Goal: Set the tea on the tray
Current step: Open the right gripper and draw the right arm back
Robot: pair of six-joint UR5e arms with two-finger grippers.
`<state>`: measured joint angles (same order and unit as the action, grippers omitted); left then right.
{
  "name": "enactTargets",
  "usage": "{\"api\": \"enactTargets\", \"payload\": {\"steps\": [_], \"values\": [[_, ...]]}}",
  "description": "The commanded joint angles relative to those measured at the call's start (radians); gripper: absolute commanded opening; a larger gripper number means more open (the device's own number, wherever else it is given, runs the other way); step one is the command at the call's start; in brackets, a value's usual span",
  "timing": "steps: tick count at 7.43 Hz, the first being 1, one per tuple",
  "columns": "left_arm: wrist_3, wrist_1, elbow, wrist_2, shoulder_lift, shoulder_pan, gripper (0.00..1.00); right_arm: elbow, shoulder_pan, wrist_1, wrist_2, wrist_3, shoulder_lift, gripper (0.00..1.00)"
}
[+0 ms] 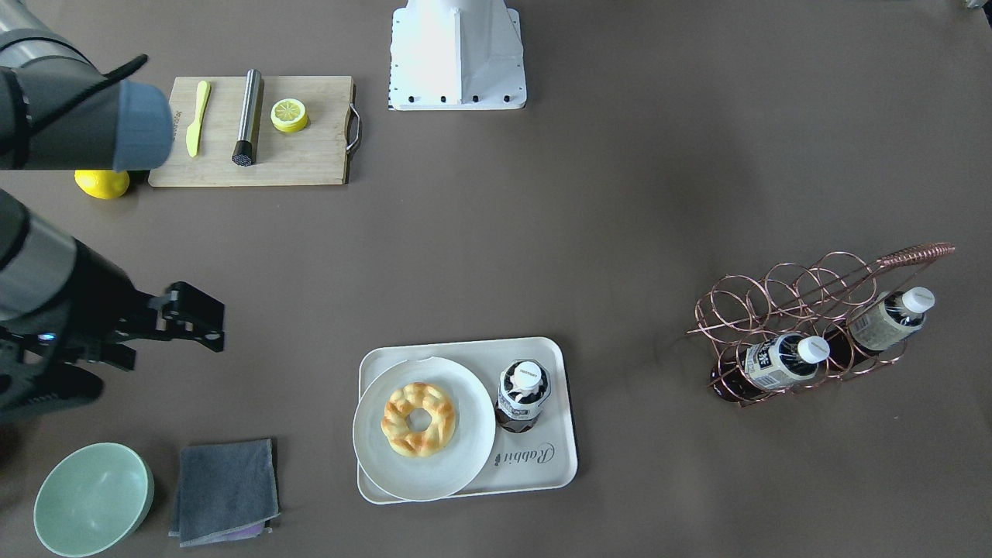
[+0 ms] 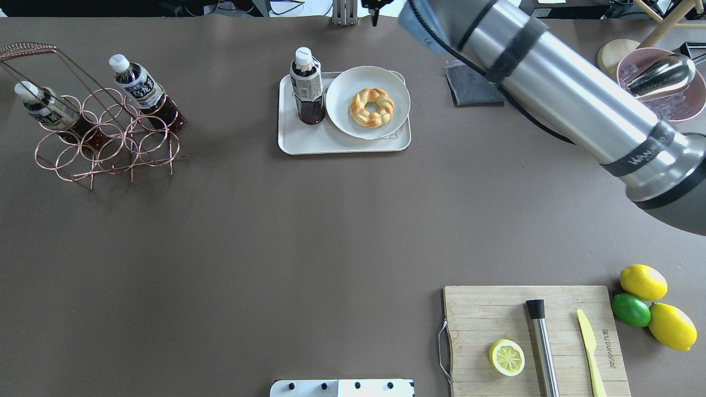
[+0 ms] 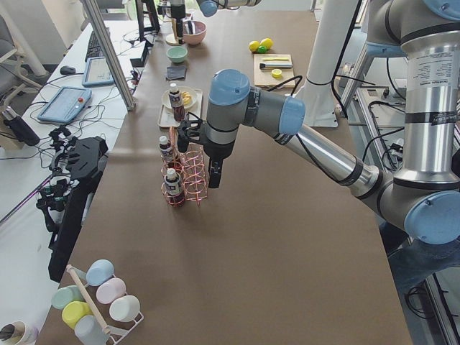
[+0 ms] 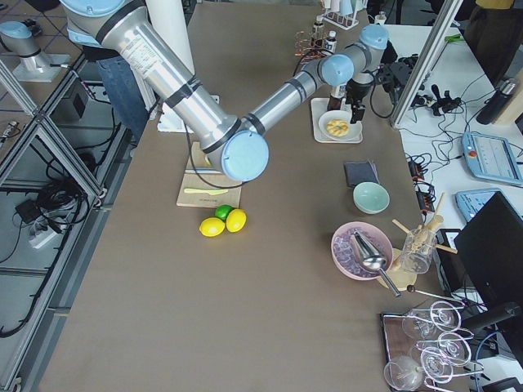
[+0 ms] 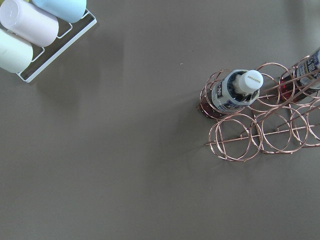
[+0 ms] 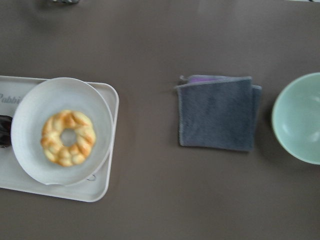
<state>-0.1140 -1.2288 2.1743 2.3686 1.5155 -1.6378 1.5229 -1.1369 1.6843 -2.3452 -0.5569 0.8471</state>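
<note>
Cream-white tray [image 1: 569,463] lies near the table's far edge from the robot, and the tea [image 1: 523,392] stands upright on it, white cap up. The bottle is on the tray's half towards the robot's left, just beside a round white plate [image 1: 465,457] that fills the other half and carries a braided ring of bread [image 1: 418,419]. Whether bottle and plate touch cannot be told.

Two look-alike bottles [image 1: 783,361] [image 1: 888,319] lean in a copper wire rack [image 1: 775,293], well apart from the tray on the robot's left side.

The right gripper [image 1: 209,325] hovers over bare table on the robot's right, well apart from the tray, with nothing in it. It is seen side-on, and its jaws are wide apart. Its wrist view looks down on the plate, a folded grey cloth [image 6: 217,113] and a pale green bowl [image 6: 300,118], side by side.

The left gripper [image 3: 213,176] shows only in the exterior left view, pointing down next to the rack; its jaws are wide apart. Its wrist view looks down on the rack and one capped bottle in it.

Nearer the robot's base, on its right, a wooden board [image 1: 310,159] holds a yellow knife [image 1: 198,118], a steel cylinder [image 1: 248,116] and half a lemon [image 1: 289,115]. A whole lemon [image 1: 101,184] lies just beside the board.
</note>
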Motion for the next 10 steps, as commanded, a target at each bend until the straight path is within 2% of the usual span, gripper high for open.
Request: {"api": "enactTargets", "payload": {"steps": [1,2,4,6,7,10], "values": [[0.08,0.0,-0.014,-0.006,0.008,0.012,0.97,0.254,-0.186,0.006,-0.051,0.276,0.397,1.0],[0.082,-0.003,-0.014,-0.006,0.006,0.012,0.97,0.284,-0.264,0.006,-0.071,0.419,0.512,1.0],[0.082,-0.005,-0.028,-0.006,-0.003,0.013,0.97,0.286,-0.412,0.006,-0.077,0.707,0.688,1.0],[0.082,-0.014,-0.051,-0.006,-0.044,0.019,0.97,0.284,-0.498,0.006,-0.077,0.814,0.785,1.0],[0.08,-0.071,-0.063,-0.006,-0.057,0.015,0.97,0.298,-0.523,0.006,-0.077,0.828,0.806,1.0],[0.082,-0.077,-0.074,-0.003,-0.072,0.009,0.97,0.324,-0.524,0.041,-0.075,0.828,0.82,1.0]]}}
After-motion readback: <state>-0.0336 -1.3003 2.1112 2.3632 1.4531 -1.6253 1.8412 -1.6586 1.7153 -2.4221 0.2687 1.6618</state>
